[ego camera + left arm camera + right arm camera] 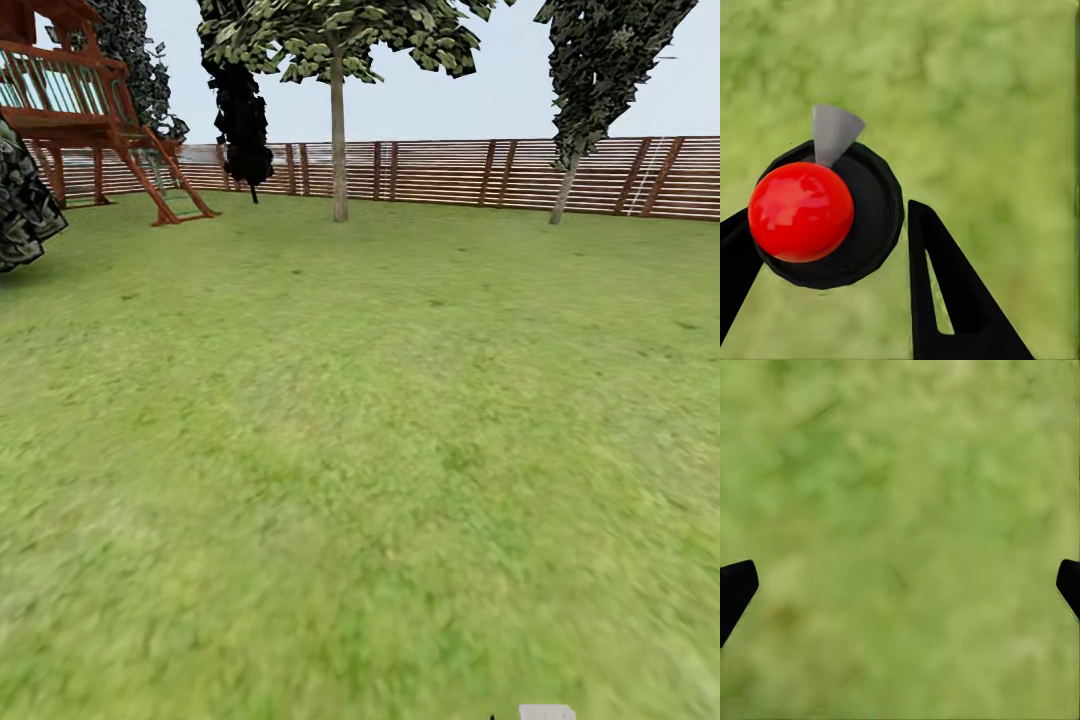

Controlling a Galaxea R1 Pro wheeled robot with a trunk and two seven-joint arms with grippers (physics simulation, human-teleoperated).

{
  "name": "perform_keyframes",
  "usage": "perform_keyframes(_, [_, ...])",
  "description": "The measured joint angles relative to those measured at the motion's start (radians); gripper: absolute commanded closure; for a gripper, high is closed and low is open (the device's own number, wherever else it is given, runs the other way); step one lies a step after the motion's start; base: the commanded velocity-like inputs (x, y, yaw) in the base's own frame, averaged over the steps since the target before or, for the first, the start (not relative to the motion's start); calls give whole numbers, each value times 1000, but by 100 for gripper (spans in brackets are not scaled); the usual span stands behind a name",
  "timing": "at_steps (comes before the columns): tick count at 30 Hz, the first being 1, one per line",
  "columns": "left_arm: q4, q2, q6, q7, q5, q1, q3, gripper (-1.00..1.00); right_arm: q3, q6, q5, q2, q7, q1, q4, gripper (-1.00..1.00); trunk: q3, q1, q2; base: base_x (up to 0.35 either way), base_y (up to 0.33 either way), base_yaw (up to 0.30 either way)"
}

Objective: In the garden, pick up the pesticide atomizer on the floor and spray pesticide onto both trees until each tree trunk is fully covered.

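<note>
The left wrist view shows the atomizer point(825, 217), a black round body with a red ball top and grey nozzle, pinched between the left gripper point(821, 255) fingers above the grass point(982, 97). The right wrist view shows the right gripper point(900, 585) spread wide over bare lawn. From the head, a pale-trunked tree point(339, 140) stands by the far fence point(450, 172), another tree point(566, 190) toward the right corner, a wooden play tower point(90, 110) at the left edge.

One pale-trunked tree point(339, 150), four dark bushy trees (one cropped), one atomizer point(825, 217), one playset point(90, 110).
</note>
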Motion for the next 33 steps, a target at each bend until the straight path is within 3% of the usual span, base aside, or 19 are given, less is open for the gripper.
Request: perform_keyframes(33, [1,0,0,0,0,0,-1,100,0,0,0,0,0,0,0,-100,0,0,0,338,0,0])
